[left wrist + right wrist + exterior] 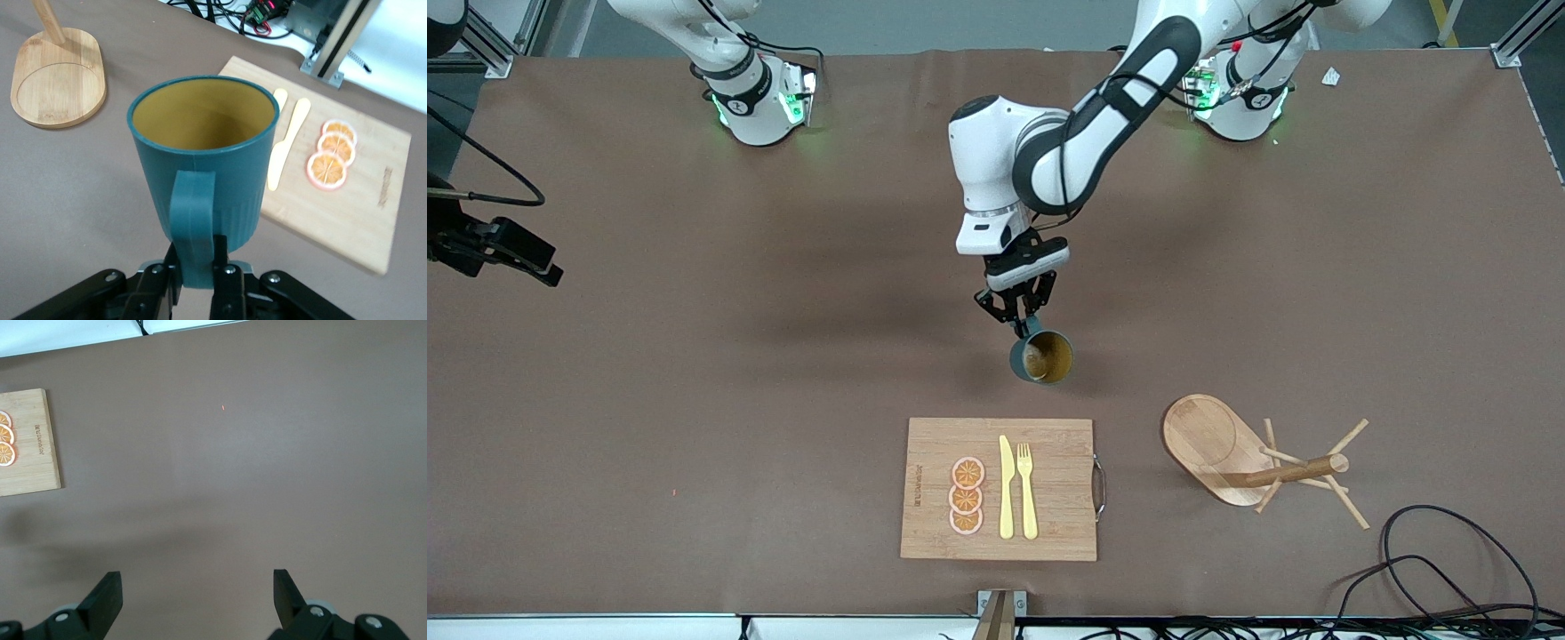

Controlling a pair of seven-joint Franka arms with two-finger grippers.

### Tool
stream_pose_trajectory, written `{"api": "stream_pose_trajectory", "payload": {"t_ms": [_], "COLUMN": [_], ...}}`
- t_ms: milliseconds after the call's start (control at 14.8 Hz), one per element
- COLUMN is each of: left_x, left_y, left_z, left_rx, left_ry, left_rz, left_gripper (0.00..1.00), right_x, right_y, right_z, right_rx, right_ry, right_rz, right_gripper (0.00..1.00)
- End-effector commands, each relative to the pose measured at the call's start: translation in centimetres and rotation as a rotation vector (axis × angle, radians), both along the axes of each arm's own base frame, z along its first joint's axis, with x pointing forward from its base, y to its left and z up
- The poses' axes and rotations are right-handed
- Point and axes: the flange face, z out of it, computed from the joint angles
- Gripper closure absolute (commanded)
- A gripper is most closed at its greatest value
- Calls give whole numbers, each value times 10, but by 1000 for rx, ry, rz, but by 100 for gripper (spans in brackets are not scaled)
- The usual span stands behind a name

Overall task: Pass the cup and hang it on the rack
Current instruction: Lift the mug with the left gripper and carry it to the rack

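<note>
The dark teal cup with a mustard-yellow inside hangs in my left gripper, which is shut on its handle. The cup is up in the air over bare table beside the cutting board, its mouth tipped toward the front camera. My left gripper has both jaws pressed on the handle. The wooden rack stands on its oval base toward the left arm's end; its base also shows in the left wrist view. My right gripper waits open and empty over bare table at the right arm's end.
A rectangular wooden cutting board lies near the front edge with a yellow knife, a yellow fork and three orange slices. Black cables loop at the front corner near the rack.
</note>
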Motion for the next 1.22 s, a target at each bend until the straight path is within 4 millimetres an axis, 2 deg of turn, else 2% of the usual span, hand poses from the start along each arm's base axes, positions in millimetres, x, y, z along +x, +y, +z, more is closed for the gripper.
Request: {"api": "stream_pose_trajectory", "payload": {"t_ms": [0, 135, 270, 405, 810, 1080, 1148], "left_x": [28, 38, 57, 64, 115, 145, 151], "left_y": [10, 15, 26, 30, 114, 163, 175], "left_z": [27, 41, 63, 80, 173, 211, 215], "left_rx": [-59, -71, -77, -131, -362, -550, -584], "left_ry": [42, 82, 107, 146, 240, 316, 333], "left_rz": [65, 81, 139, 191, 342, 439, 456], "left_gripper": [100, 100, 100, 100, 100, 100, 100], "right_x": [-3, -3, -3, -3, -3, -3, -3], "right_y": [4, 4, 4, 2, 2, 3, 2], "right_z": [2, 3, 2, 2, 3, 2, 2], "right_rx": [6, 6, 6, 6, 6, 7, 7], "right_ry": [-6, -8, -6, -4, -8, -6, -6], "right_rz": [-2, -2, -2, -4, -5, -4, -5], "right_gripper": [0, 0, 0, 0, 0, 0, 0]}}
